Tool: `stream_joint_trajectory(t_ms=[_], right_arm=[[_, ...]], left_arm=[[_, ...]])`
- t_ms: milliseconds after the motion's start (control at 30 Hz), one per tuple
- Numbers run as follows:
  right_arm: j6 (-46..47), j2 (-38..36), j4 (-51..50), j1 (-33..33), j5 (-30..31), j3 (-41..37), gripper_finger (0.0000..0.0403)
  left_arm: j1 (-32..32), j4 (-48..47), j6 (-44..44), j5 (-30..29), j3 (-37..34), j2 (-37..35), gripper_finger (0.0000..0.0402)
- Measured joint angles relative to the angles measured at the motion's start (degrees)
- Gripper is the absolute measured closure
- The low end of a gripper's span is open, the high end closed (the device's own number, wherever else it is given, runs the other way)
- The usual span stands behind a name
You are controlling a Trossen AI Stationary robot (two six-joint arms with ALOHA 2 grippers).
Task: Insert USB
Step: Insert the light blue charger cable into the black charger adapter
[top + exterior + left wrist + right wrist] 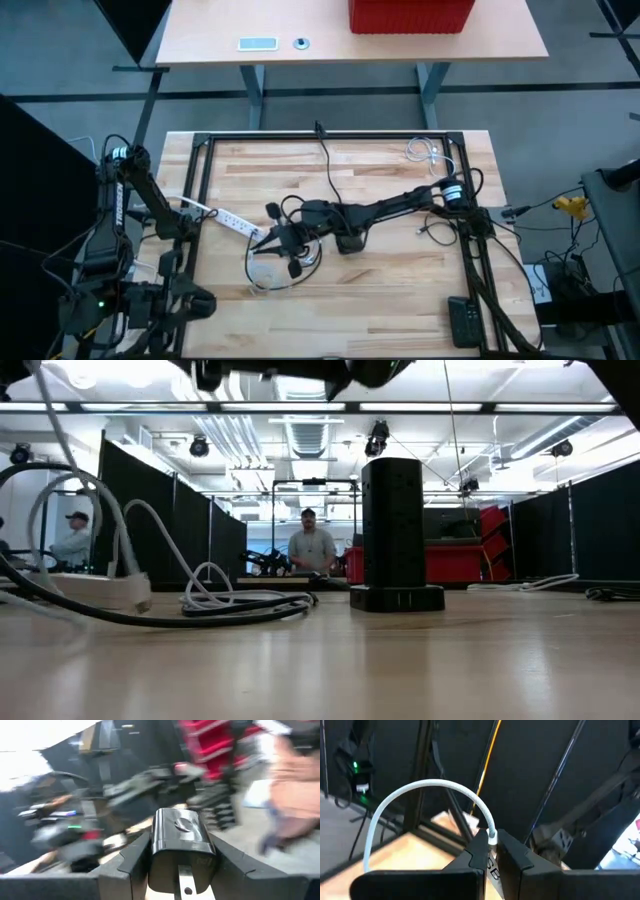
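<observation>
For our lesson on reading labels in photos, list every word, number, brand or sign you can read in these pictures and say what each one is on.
"SB": partial dark letters on the plug that the right gripper pinches, at the end of the white cable.
Faint embossed mark on the black charger in the left gripper: too blurred to read.
White lettering along the left arm: too small to read.
Nothing else is readable.

The wooden table (400,270) carries a white power strip (228,220), black tower (392,530) and remote (465,322)
</observation>
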Motion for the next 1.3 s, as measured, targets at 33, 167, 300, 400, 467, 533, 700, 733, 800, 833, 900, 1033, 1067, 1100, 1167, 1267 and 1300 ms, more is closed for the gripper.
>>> stream_joint_trajectory(t_ms=[33,167,300,400,467,533,700,733,800,833,900,1033,1067,1100,1167,1267,1300], right_arm=[[0.06,-0.34,0.13,0.04,0.02,-0.02,0.0391],[0.89,-0.52,0.26,0.62,0.14,-0.27,0.0391],[2.77,-0.47,1.72,1.05,1.68,-0.36,0.0391],[4.24,-0.51,2.36,0.98,3.86,-0.44,0.0391],[5.22,-0.53,2.79,0.94,5.31,-0.5,0.0391],[5.93,-0.59,2.99,0.99,6.6,-0.68,0.0391],[7.41,-0.82,3.14,1.9,7.16,-0.92,0.0391],[7.62,-1.13,3.17,2.16,7.43,-0.93,0.0391],[7.59,-2.15,3.52,2.84,8.68,-1.36,0.0391],[7.48,-2.92,3.76,3.2,9.63,-1.9,0.0391],[6.8,-4.76,4.83,3.88,11.78,-3.49,0.0391],[5.5,-9.56,7.27,5.19,15.23,-7.41,0.0391],[5.89,-10.75,8.26,5.55,16.06,-8.56,0.0391],[6.61,-11.95,9.08,5.91,16.71,-9.75,0.0391],[8.72,-13.76,10.65,6.45,17.07,-12.05,0.0391],[12.95,-15.58,10.73,7.05,17.53,-14.8,0.0391],[13.89,-15.99,10.74,7.17,18.05,-15.7,0.0391]], left_arm=[[-0.35,0.27,0.0,1.65,0.0,0.26,0.0252],[-1.59,0.36,0.02,-2.74,-0.07,0.97,0.0252],[-1.71,-1.19,-1.97,-8.31,-0.07,0.97,0.0252],[-1.75,-3.67,-4.53,-12.74,-0.07,0.97,0.0252],[-1.77,-5.33,-6.24,-15.7,-0.07,0.97,0.0252],[-1.78,-7.87,-9.12,-19.64,-0.07,0.95,0.0252],[-1.65,-21.85,-25.58,-22.1,-0.07,0.95,0.0252],[-1.5,-25.24,-29.74,-22.08,-0.07,0.95,0.0252],[-1.08,-31.48,-38.21,-21.93,-0.07,1.04,0.0252],[-0.85,-34.05,-41.85,-21.87,-0.07,1.09,0.0252],[-0.35,-37.58,-46.31,-21.88,-0.09,1.32,0.0252],[0.49,-38.3,-47.62,-21.92,-0.32,2.26,0.0252],[0.62,-38.28,-47.69,-21.95,-0.33,2.45,0.0252],[0.66,-38.27,-47.74,-22.05,-0.33,2.71,0.0252],[0.68,-38.26,-47.38,-21.88,-0.35,3.48,0.0252],[0.96,-38.24,-45.32,-21.57,-0.39,4.41,0.0252],[1.21,-38.24,-44.33,-21.37,-0.39,4.62,0.0252]])
